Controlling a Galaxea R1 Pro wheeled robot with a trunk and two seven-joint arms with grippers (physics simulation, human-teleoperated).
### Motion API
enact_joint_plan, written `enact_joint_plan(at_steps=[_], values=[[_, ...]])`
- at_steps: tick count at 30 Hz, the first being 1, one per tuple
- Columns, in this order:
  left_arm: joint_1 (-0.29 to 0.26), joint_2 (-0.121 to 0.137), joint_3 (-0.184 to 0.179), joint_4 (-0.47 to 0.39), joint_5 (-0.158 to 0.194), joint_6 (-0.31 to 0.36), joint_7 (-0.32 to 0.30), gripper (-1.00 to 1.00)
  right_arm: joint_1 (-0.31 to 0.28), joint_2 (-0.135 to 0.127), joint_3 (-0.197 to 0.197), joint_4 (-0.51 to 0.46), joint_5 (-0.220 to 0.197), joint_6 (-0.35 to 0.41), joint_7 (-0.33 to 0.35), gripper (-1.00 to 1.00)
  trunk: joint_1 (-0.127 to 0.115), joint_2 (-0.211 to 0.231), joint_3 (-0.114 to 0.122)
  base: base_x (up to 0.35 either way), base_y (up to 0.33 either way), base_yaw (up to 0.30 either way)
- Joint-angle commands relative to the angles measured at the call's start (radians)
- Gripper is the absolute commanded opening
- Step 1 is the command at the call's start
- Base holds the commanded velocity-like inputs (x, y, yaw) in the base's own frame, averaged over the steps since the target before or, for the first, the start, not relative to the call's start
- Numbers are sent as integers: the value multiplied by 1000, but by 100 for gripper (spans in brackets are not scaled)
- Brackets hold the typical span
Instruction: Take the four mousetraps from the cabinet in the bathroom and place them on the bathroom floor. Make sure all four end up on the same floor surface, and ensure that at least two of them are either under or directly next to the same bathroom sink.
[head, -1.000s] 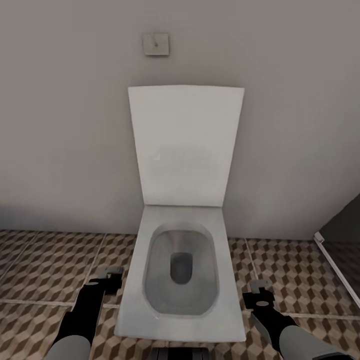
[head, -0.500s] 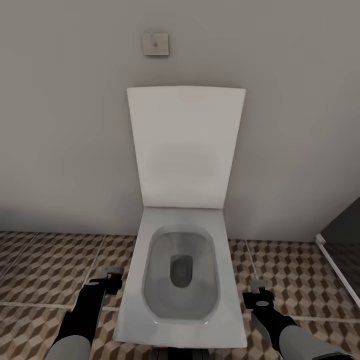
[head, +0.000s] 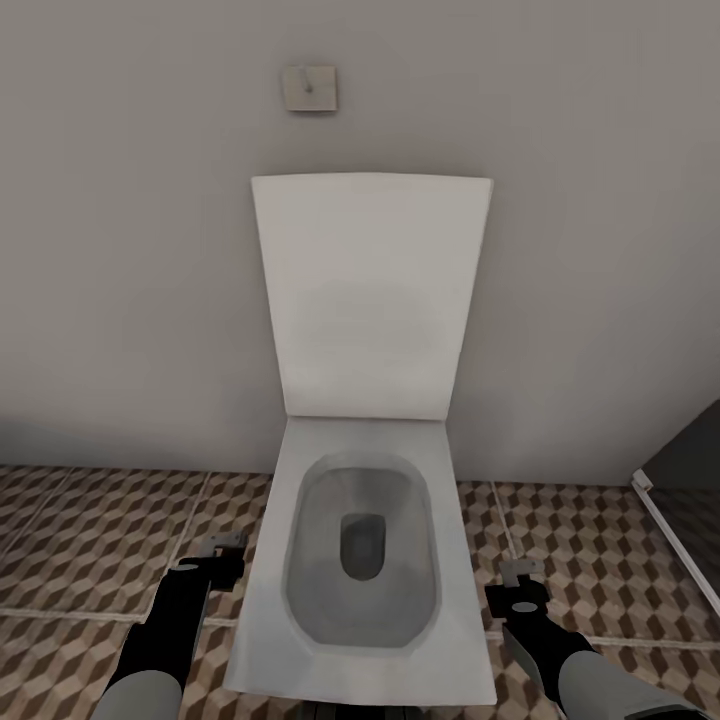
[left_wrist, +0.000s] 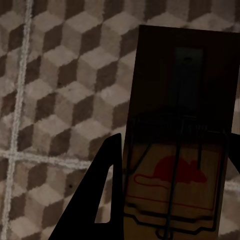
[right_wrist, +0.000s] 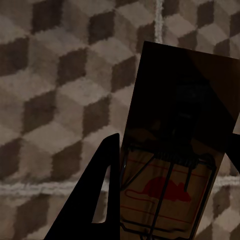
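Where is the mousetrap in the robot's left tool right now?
In the left wrist view the mousetrap sits gripped in the left tool, held above the cube-patterned floor. In the head view that tool hangs just left of the toilet.

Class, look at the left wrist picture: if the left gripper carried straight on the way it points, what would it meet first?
Most likely the bathroom floor: beyond the mousetrap clamped in the left gripper, the view along the fingers shows cube-patterned tiles and nothing between. How far off the floor lies is unclear.

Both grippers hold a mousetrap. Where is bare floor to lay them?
Bare floor lies left of the toilet up to the wall, and right of it up to the dark frame. The toilet crowds the middle.
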Motion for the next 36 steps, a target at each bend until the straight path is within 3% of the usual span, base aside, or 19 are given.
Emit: enact_joint_plan(at_steps=[1, 9, 25, 32, 36], values=[[-1, -1, 5, -2, -12, 2, -7, -100, 0, 0, 6, 0, -6, 0, 0, -100, 0, 0, -1, 1, 0, -84], [-1, -1, 5, -2, -13, 2, -7, -100, 0, 1, 6, 0, -10, 4, -4, -100, 0, 0, -1, 0, 0, -160], [-1, 4, 7, 6, -13, 3, 5, -100, 0, 18, 5, 0, -9, -3, -9, -100, 0, 0, -1, 0, 0, -16], [-1, 34, 9, 83, -8, -20, 139, -100, 0, 19, 1, 0, -9, -4, -11, -100, 0, 0, -1, 0, 0, 0], [-2, 44, 9, 137, -5, -118, 206, -100, 0, 20, -1, 0, -10, -4, -11, -100, 0, 0, -1, 0, 0, 0]])
